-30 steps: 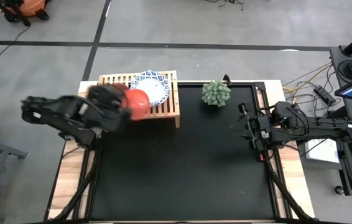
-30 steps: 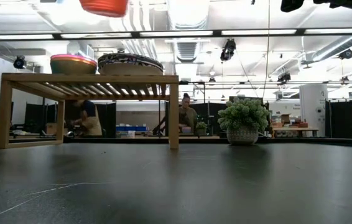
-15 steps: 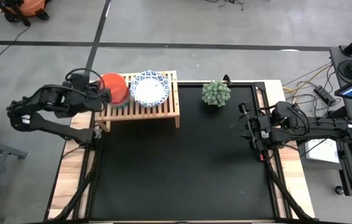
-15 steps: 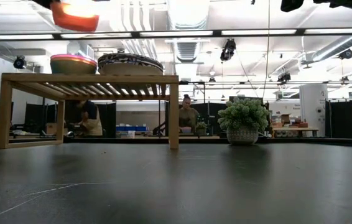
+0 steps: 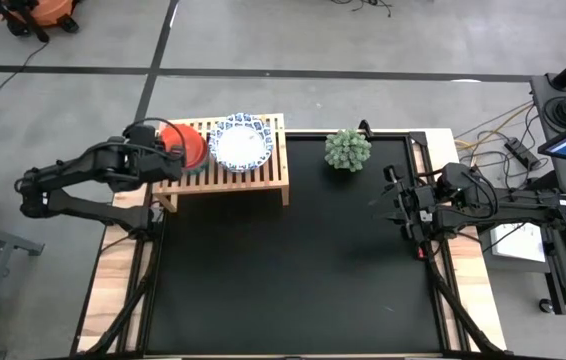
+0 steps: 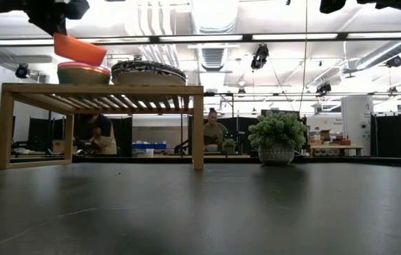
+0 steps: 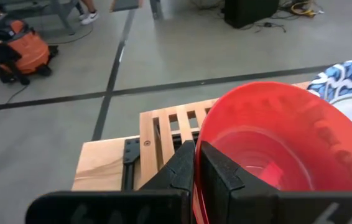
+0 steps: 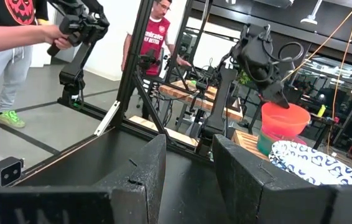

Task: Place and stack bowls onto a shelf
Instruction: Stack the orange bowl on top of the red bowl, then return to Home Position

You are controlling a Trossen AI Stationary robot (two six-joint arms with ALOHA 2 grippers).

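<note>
My left gripper (image 5: 166, 150) is shut on a red bowl (image 5: 187, 146) over the left end of the light-wood shelf (image 5: 263, 176). In the low view the red bowl (image 6: 78, 49) hangs tilted just above a stack of small bowls (image 6: 83, 73) resting on the shelf's slats (image 6: 101, 90). Beside that stack sit white bowls with blue patterned rims (image 5: 242, 142). My right gripper (image 5: 393, 200) waits open near the table's right edge, its fingers around nothing. My left gripper pinches the red bowl's rim (image 7: 202, 134) on the side toward the table's left, one finger (image 7: 219, 177) inside the bowl and one outside. The fingers come from the table's left, slanting down. The bowl is lifted and tilted; whether it touches the stack below, I cannot tell.
A small green potted plant (image 5: 347, 149) stands at the far edge of the black mat (image 5: 293, 270), right of the shelf. Beyond the table, a person (image 8: 8, 56) stands on the floor, and others sit at benches behind.
My left gripper has carried the red bowl from over the shelf's middle toward the table's left edge and then down, to just above the stack of small bowls. The bowl has tipped and now hangs tilted.
</note>
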